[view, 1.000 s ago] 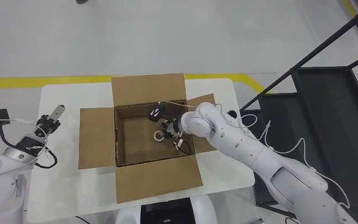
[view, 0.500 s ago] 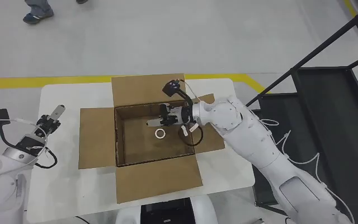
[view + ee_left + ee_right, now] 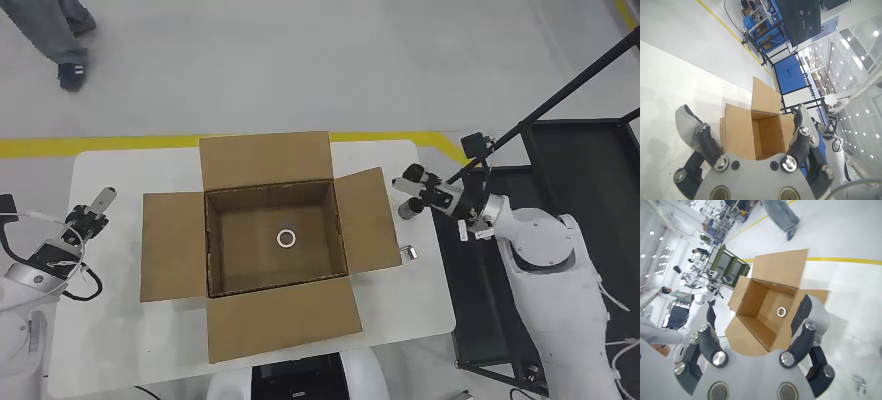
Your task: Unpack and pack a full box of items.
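Note:
An open cardboard box (image 3: 265, 160) stands mid-table with all its flaps folded out. On its floor lies a small white ring (image 3: 286, 238), also seen as the ring (image 3: 781, 311) past my right fingers. My right gripper (image 3: 406, 196) hovers over the table's right edge, beside the box's right flap, open and empty. In its own view the right gripper (image 3: 757, 313) faces the box (image 3: 753, 332). My left gripper (image 3: 96, 208) sits at the table's left side, open and empty; the left gripper (image 3: 743, 115) looks toward the box (image 3: 738, 130).
A small metal piece (image 3: 408, 252) lies on the white table (image 3: 120, 330) just right of the box; it shows as the metal piece (image 3: 859, 386) too. A dark metal frame (image 3: 560, 180) stands close by the table's right side.
My right arm has pulled up out of the box and swung right, past the right flap. The ring stays on the box floor. The left arm has not moved.

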Robot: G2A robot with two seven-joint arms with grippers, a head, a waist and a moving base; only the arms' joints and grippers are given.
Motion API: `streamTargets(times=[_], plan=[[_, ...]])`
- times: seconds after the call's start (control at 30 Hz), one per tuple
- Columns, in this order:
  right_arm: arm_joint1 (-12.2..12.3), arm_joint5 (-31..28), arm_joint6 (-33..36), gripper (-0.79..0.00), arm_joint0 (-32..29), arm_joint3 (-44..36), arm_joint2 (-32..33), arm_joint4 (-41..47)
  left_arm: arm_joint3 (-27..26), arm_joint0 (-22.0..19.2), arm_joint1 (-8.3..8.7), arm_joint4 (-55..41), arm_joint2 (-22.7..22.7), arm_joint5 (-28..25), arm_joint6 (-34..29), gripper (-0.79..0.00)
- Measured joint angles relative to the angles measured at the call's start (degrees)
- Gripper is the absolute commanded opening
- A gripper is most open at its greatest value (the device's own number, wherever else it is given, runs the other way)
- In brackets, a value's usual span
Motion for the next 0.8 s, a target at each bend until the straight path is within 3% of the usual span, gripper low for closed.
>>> streamTargets(times=[0.17,0.53,0.8], plan=[[0.5,1.5,-1.7,0.0,-7.4,-1.9,6.2,-8.2,0.0,0.0,0.0,0.0,0.0,0.0,0.0,0.0],[0.9,4.6,-2.9,0.0,-18.7,-3.2,11.0,-21.4,0.0,0.0,0.0,0.0,0.0,0.0,0.0,0.0],[1.3,3.0,0.5,0.0,-18.6,5.2,6.8,-27.9,0.0,0.0,0.0,0.0,0.0,0.0,0.0,0.0]])
